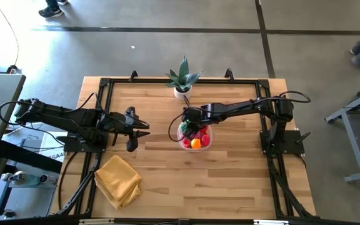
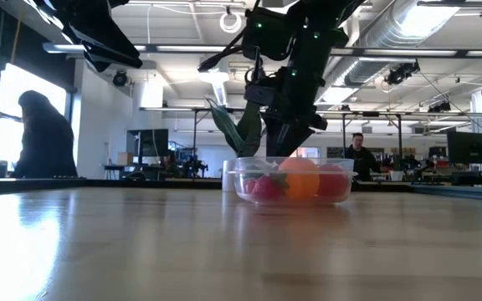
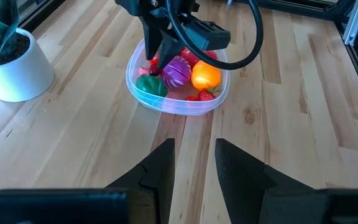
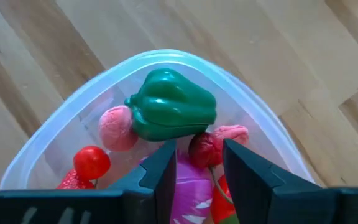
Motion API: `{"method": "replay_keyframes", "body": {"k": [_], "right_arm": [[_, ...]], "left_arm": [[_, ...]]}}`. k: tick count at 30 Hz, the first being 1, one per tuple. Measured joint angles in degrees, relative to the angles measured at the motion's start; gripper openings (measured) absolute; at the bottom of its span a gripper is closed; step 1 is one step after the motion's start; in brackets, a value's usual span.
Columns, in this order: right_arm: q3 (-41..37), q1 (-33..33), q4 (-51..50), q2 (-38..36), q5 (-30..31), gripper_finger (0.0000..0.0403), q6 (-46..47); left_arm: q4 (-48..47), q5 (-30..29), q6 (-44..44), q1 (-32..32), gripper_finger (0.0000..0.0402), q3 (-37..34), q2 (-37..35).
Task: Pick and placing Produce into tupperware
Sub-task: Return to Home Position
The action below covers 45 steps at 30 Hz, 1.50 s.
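Right hand (image 4: 197, 149) spread over one tub (image 4: 61, 118) holding one green pepper (image 4: 173, 106), one orange (image 3: 205, 76); left hand (image 3: 194, 149) spread.

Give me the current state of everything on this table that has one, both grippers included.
tupperware: upright, lidless, filled
produce: piled inside the tupperware
right gripper: open, just above the produce
left gripper: open, empty, apart from the tupperware
yellow cloth: folded, lying flat
potted plant: upright
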Motion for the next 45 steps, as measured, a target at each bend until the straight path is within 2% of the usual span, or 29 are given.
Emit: {"method": "replay_keyframes", "body": {"k": [5, 11, 13, 16, 20, 22, 27, 31, 33, 36, 37, 39, 43, 45], "right_arm": [[1.2, 0.4, -0.2, -3.0, -1.7, 0.0124, -1.2], [1.2, 3.6, -2.4, -13.6, 0.1, 0.0122, -2.6], [1.2, 6.3, -3.9, -17.9, 2.7, 0.0117, -2.5], [1.1, 11.8, -9.3, -23.8, 9.6, 0.0103, -0.1], [1.2, 20.6, -17.9, -30.3, 21.6, 0.0071, 6.9], [1.2, 24.9, -21.9, -31.9, 25.0, 0.0051, 11.4], [1.1, 33.3, -26.5, -32.5, 30.3, 0.0005, 22.6], [0.8, 35.7, -25.8, -30.8, 31.0, 0.0006, 24.1], [-2.2, 36.4, -22.8, -30.9, 31.1, 0.0002, 24.4], [-11.3, 36.3, -13.6, -32.8, 28.9, 0.0001, 24.1], [-15.0, 35.4, -8.5, -33.9, 27.0, 0.0001, 23.5], [-22.0, 31.7, 8.1, -35.3, 20.6, 0.0000, 18.1], [-30.6, 21.7, 44.9, -35.0, -3.4, 0.0000, -1.2], [-30.7, 16.5, 52.3, -35.4, -14.1, 0.0000, -8.6]], "left_arm": [[0.0, 0.0, 0.0, 0.0, 0.0106, 0.0, 0.0], [0.0, 0.0, 0.0, 0.0, 0.0106, 0.0, 0.0], [0.0, 0.0, 0.0, 0.0, 0.0106, 0.0, 0.0], [0.0, 0.0, 0.0, 0.0, 0.0106, 0.0, 0.0], [0.0, 0.0, 0.0, 0.0, 0.0106, 0.0, 0.0], [0.0, 0.0, 0.0, 0.0, 0.0106, 0.0, 0.0], [0.0, 0.0, 0.0, 0.0, 0.0106, 0.0, 0.0], [0.0, 0.0, 0.0, 0.0, 0.0106, 0.0, 0.0], [0.0, 0.0, 0.0, 0.0, 0.0106, 0.0, 0.0], [0.0, 0.0, 0.0, 0.0, 0.0106, 0.0, 0.0], [0.0, 0.0, 0.0, 0.0, 0.0106, 0.0, 0.0], [0.0, 0.0, 0.0, 0.0, 0.0106, 0.0, 0.0], [0.0, 0.0, 0.0, 0.0, 0.0106, 0.0, 0.0], [0.0, 0.0, 0.0, 0.0, 0.0106, 0.0, 0.0]]}}
